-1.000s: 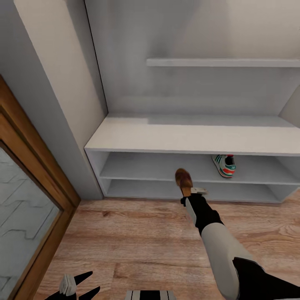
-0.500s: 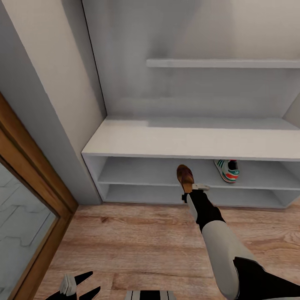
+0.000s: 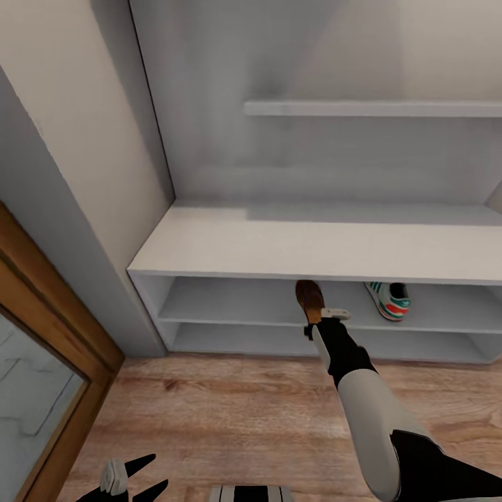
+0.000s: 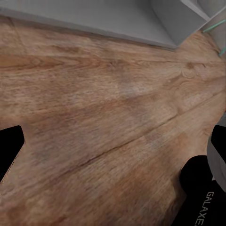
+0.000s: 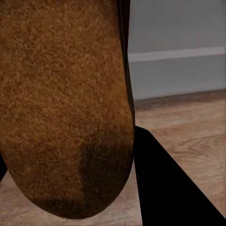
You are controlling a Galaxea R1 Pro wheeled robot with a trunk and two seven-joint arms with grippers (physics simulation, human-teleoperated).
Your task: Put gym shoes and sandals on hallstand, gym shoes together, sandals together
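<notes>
**At the hallstand's upper shelf tier: sandal held at the opening**

In front of the pale grey hallstand (image 3: 230, 240), right arm stretched forward from the lower right of the head view, right hand (image 3: 322, 315) clamped on a brown sandal (image 3: 309, 298). Sandal held lengthwise, toe pointing into the upper shelf tier, far end just under the front edge of the bench top. Whether resting on the shelf board or hanging just above it, impossible to tell. Up close in the right wrist view, tan suede-like insole of the sandal (image 5: 66, 103) across most of the frame, darker at the rounded near end, one black finger (image 5: 165, 183) beside it, shelf edges and plank floor behind.

On the same upper tier, to the right of the sandal and well apart from it, one gym shoe (image 3: 389, 300): white with green stripes and a red-orange patch, partly hidden under the bench top. Lower tier beneath. Above the bench, one floating shelf (image 3: 373, 108) on the wall.

At the bottom left of the head view, left hand (image 3: 129, 480) low over the corridor floor (image 3: 230, 418), black fingers spread apart, holding nothing. In the left wrist view, wood-grain planks and the base of the hallstand (image 4: 117, 23), with a black fingertip (image 4: 9, 150) at the frame edge.

Along the left, a wooden door frame (image 3: 56, 307) against the wall.
</notes>
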